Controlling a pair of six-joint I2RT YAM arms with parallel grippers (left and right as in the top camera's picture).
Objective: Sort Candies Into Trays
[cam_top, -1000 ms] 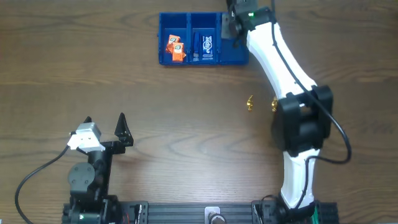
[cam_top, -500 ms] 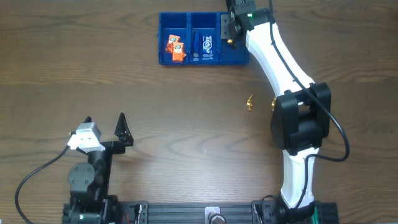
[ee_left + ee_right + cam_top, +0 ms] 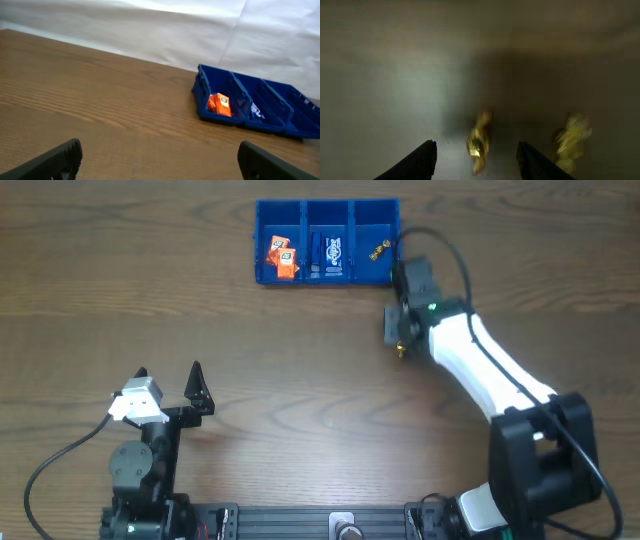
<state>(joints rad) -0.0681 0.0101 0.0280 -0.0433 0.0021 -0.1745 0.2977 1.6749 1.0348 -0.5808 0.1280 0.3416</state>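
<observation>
A blue three-compartment tray (image 3: 328,278) stands at the table's far middle. Its left bin holds orange candies (image 3: 283,256), the middle bin holds blue candies (image 3: 333,252), and the right bin holds one gold candy (image 3: 378,251). My right gripper (image 3: 397,332) hovers open over a gold candy (image 3: 401,351) on the table just in front of the tray. In the right wrist view that gold candy (image 3: 478,140) lies between the open fingers (image 3: 415,162), with a second gold candy (image 3: 570,140) beside it. My left gripper (image 3: 168,370) stands open and empty at the near left.
The left wrist view looks across bare wood to the blue tray (image 3: 295,120) with its orange candies (image 3: 219,104); the left gripper (image 3: 159,150) holds nothing. A white wall rises behind the table. Wide bare tabletop lies between the two arms.
The right gripper has pulled back from the tray's right bin, where a gold candy now lies, and come down over the gold candy on the table. The left arm has not moved.
</observation>
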